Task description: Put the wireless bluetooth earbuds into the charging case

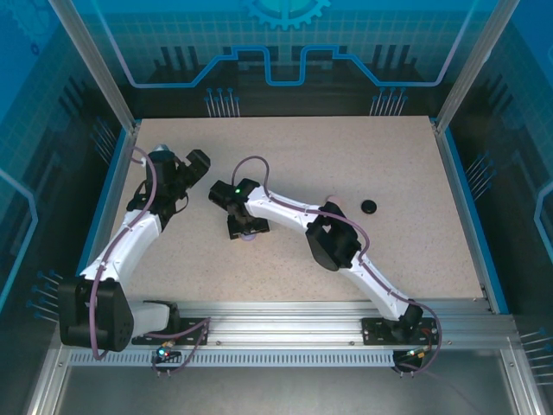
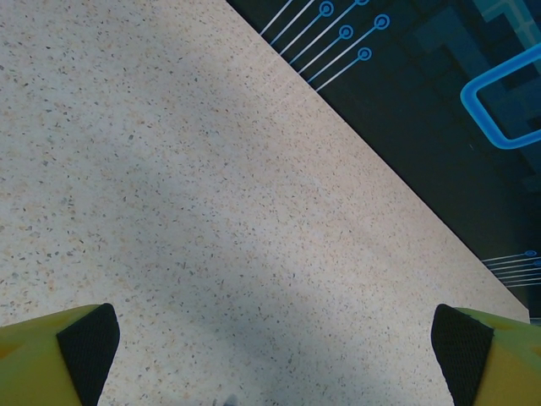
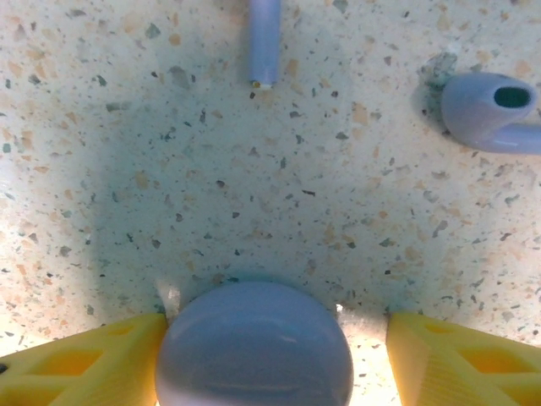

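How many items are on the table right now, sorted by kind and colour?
Lilac earbuds: 2, the other cut off by the frame edge to its stem
Lilac round case: 1
Black round case: 1
Total: 4

Speckled table (image 1: 346, 156): lilac earbuds (image 3: 486, 114), lilac case (image 3: 254, 347)

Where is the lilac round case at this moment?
In the right wrist view, the lilac case sits at the bottom centre, between the yellow fingers of the right gripper. Two lilac earbuds lie beyond it.
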{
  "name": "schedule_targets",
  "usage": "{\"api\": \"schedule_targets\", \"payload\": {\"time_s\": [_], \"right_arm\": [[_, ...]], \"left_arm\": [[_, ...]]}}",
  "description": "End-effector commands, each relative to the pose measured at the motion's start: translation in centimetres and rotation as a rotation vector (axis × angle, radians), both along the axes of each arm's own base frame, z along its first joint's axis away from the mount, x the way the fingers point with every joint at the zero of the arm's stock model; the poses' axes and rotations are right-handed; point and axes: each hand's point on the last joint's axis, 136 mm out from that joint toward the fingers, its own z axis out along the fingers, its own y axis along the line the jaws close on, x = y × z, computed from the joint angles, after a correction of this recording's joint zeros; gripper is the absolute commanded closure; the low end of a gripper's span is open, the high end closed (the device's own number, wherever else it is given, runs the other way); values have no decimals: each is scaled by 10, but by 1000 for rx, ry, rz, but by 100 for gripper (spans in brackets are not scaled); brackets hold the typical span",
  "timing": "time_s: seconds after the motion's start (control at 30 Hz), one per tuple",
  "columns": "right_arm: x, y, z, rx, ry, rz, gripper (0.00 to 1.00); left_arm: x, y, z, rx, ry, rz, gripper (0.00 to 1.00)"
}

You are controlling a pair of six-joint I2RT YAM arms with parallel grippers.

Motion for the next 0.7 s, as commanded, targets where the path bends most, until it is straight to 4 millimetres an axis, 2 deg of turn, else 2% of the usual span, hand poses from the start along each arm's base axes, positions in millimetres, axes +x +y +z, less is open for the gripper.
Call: {"api": "schedule_targets", "payload": {"time_s": [0.0, 0.2, 0.27, 0.37, 0.47, 0.53, 0.67], "right_arm": [[-14, 0, -16, -38, 40, -13, 36], [-10, 2, -6, -12, 28, -16, 53], [-6, -1, 6, 11, 10, -26, 58], [2, -14, 29, 56, -35, -62, 59], [12, -38, 62, 114, -88, -115, 59], [19, -59, 76, 141, -110, -162, 59], [36, -105, 98, 208, -142, -281, 59]], "left_arm": [[-2, 1, 3, -25, -11, 2, 1], [-2, -3, 2, -25, -10, -21, 1], [0, -7, 4, -29, -21, -47, 1], [5, -20, 7, -55, -48, -111, 1], [11, -35, 4, -92, -60, -178, 1], [14, -49, 1, -112, -72, -222, 1], [20, -92, -2, -128, -138, -349, 1]]}}
